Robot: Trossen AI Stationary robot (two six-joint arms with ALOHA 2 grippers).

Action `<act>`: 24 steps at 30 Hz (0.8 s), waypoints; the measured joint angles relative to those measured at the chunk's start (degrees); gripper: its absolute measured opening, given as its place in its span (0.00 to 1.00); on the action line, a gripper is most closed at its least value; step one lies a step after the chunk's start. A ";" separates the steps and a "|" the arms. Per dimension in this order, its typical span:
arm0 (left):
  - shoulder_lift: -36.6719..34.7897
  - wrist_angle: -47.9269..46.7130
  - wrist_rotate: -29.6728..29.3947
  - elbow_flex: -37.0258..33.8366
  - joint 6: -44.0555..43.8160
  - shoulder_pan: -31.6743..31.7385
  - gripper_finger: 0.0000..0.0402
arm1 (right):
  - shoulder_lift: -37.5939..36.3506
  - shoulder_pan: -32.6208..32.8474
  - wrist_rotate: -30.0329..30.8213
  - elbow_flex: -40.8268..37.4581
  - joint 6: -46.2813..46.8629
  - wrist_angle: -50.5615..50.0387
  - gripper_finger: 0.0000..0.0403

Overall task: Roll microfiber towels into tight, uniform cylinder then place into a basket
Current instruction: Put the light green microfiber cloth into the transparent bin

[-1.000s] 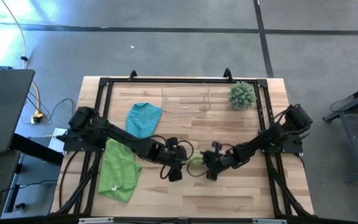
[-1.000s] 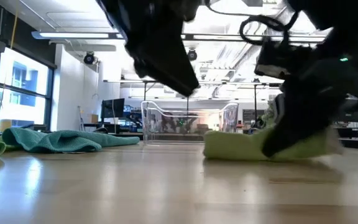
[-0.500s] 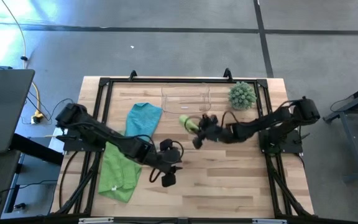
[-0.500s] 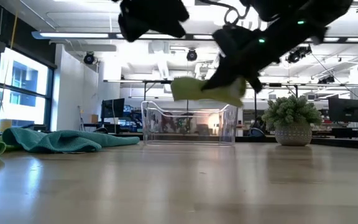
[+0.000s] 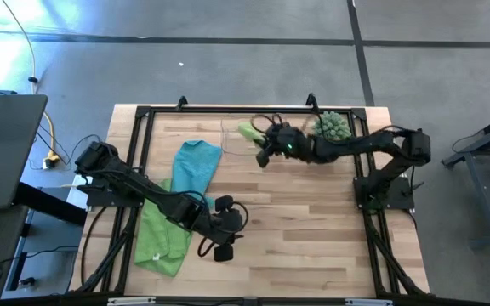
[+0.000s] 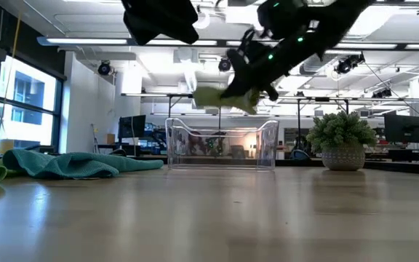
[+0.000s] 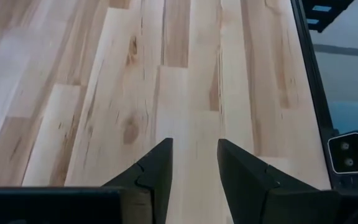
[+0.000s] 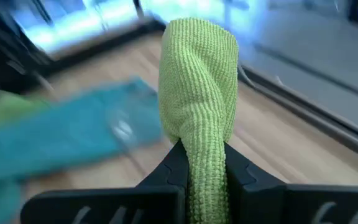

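Note:
My right gripper (image 5: 264,146) is shut on a rolled lime green microfiber towel (image 5: 249,133), held in the air over the clear plastic basket (image 5: 281,150) at the table's far middle. In the low view the roll (image 6: 224,98) hangs above the basket's rim (image 6: 220,122). A teal towel (image 5: 196,161) and a second lime green towel (image 5: 160,229) lie flat on the table's left side. My left gripper (image 5: 219,242) is open over bare wood near the table's middle, its fingers (image 7: 160,165) around nothing. My right gripper pinches one end of the rolled towel (image 8: 205,171) between its two fingers. The roll runs along the fingers, and its free end (image 8: 199,43) sticks out past the fingertips. The fingers come from the table's right, slanting a little down. The roll is lifted clear of table and basket.
A spiky green plant ball in a pot (image 5: 334,126) stands just right of the basket, close to my right arm. A black frame (image 5: 143,115) runs round the table's edges. Bare wood lies in the near middle and near right.
My right gripper has lifted the rolled towel off the table's middle and swung it up and toward the far edge, to a spot above the basket. My left gripper has risen and drawn back a little toward the near left.

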 joint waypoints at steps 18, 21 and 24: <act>-0.42 -9.78 -0.11 0.00 -8.64 0.04 0.29 | 14.01 -10.80 -19.67 12.87 -35.28 -14.66 0.03; -0.91 -10.28 -0.14 0.02 -9.14 0.02 0.29 | 15.58 -12.58 -20.98 12.89 -37.79 -12.44 0.03; -1.62 -10.17 -0.70 0.11 -9.73 0.02 0.29 | 17.23 -14.25 -22.32 13.00 -38.15 -11.32 0.03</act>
